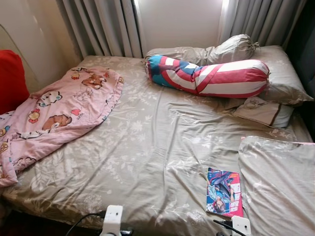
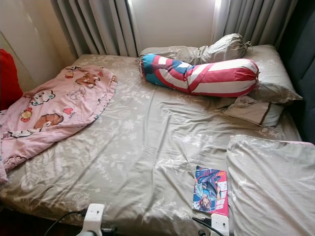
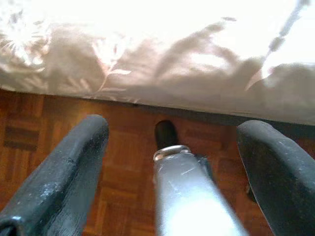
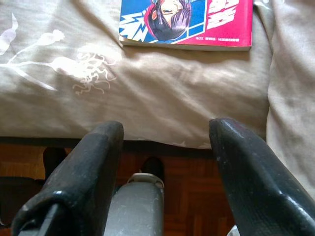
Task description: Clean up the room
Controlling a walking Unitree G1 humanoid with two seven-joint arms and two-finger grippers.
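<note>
A comic book (image 1: 224, 191) with a blue and pink cover lies near the bed's front edge on the right; its lower edge (image 4: 187, 22) faces my right gripper (image 4: 165, 135), which hangs open above the mattress edge. My left gripper (image 3: 172, 132) is open too, by the bed's front edge over the wooden floor (image 3: 44, 142). A pink cartoon blanket (image 1: 59, 110) lies crumpled on the bed's left side. A red, white and blue bolster (image 1: 209, 76) rests across the pillows (image 1: 275, 73) at the head.
The bed (image 1: 147, 147) has a beige floral sheet. A loose beige blanket (image 1: 280, 182) lies at the front right, a small pillow (image 1: 263, 112) beside the bolster. Grey curtains (image 1: 98, 24) hang behind. A red cushion (image 1: 11, 78) stands at the far left.
</note>
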